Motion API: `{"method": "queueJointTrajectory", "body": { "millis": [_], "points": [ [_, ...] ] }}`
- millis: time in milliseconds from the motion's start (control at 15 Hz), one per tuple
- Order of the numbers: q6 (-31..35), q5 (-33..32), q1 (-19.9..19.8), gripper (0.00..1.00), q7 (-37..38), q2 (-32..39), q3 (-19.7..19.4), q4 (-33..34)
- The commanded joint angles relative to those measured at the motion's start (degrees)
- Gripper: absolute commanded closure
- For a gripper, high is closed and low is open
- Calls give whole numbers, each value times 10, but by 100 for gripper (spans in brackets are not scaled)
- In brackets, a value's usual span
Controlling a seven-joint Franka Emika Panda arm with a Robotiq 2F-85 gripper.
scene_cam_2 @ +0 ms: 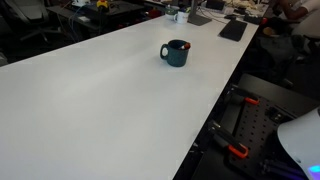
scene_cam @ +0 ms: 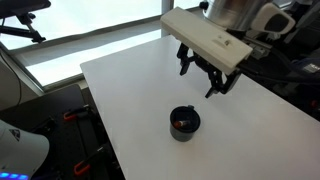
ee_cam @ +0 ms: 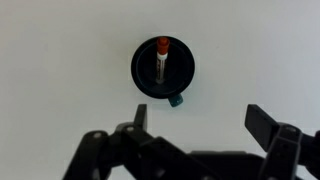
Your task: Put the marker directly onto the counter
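Observation:
The orange-red marker [ee_cam: 162, 60] lies inside the round black cup [ee_cam: 140, 75], seen from straight above in the wrist view. The cup [scene_cam: 184, 124] stands on the white counter [scene_cam: 130, 80] well away from its front edge; a bit of red shows at its mouth [scene_cam: 179, 121]. In an exterior view the cup [scene_cam_2: 176, 53] stands near the counter's [scene_cam_2: 100, 100] far end with a red speck [scene_cam_2: 184, 44] at its rim. My gripper [scene_cam: 201, 78] hangs above the counter, up and behind the cup, open and empty. Its two fingers [ee_cam: 200, 118] frame bare counter below the cup.
The counter's edges drop off to the floor, with black equipment and red clamps [scene_cam_2: 238, 152] beside it. A keyboard [scene_cam_2: 233, 30] and clutter sit at the counter's far end. Windows run behind the counter [scene_cam: 90, 25].

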Motion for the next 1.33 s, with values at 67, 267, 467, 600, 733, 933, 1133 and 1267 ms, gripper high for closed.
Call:
{"method": "queueJointTrajectory", "body": {
  "millis": [67, 267, 467, 600, 733, 933, 1133, 1267],
  "points": [
    [-5, 6, -18, 0, -6, 22, 17, 10],
    [-8, 12, -26, 0, -11, 56, 24, 20],
    [-9, 14, -36, 0, -15, 87, 34, 30],
    [-1, -3, -37, 0, 3, 76, 37, 13],
    [-1, -3, -40, 0, 3, 87, 39, 20],
    [-1, -2, -41, 0, 3, 88, 40, 23],
    [-1, -2, -43, 0, 3, 89, 42, 23],
    [-1, -2, -43, 0, 3, 91, 43, 23]
  ]
}}
